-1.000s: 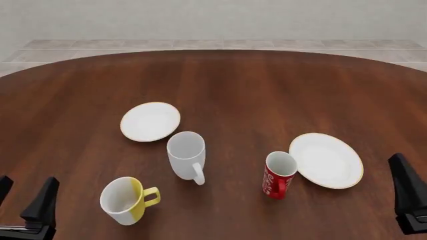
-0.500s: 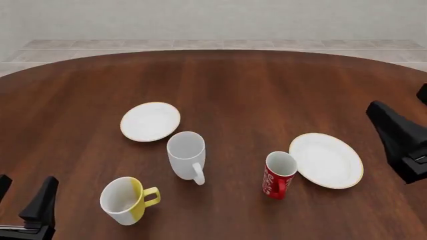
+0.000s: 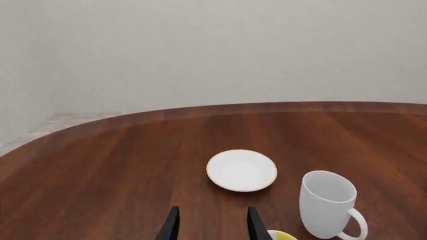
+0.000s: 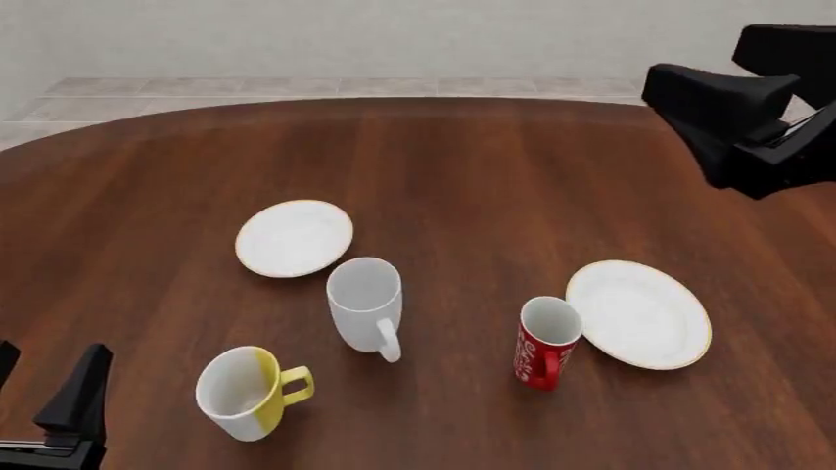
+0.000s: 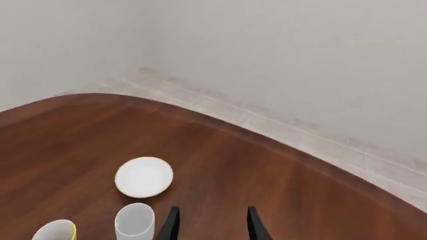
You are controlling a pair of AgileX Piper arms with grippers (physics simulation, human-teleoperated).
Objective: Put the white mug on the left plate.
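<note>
- The white mug (image 4: 364, 302) stands upright on the tabletop (image 4: 496, 176), just beside the small plate (image 4: 294, 238) and nearer the arms, its handle turned toward them.
- The left pincer (image 3: 209, 226) hangs low at the near left edge, its fingers apart and empty.
- The right pincer (image 5: 209, 223) is raised at the far right, fingers apart, holding nothing.
- A yellow-sided mug (image 4: 249, 392), a red mug (image 4: 545, 342) and a larger plate (image 4: 639, 313) also stand there.

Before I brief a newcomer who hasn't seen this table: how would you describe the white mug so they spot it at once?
On the wooden table, find the small gold-rimmed left plate. The white mug stands upright just nearer the camera and slightly right of it. It is tall and all white, handle included, unlike the yellow-sided mug and the red mug.
</note>
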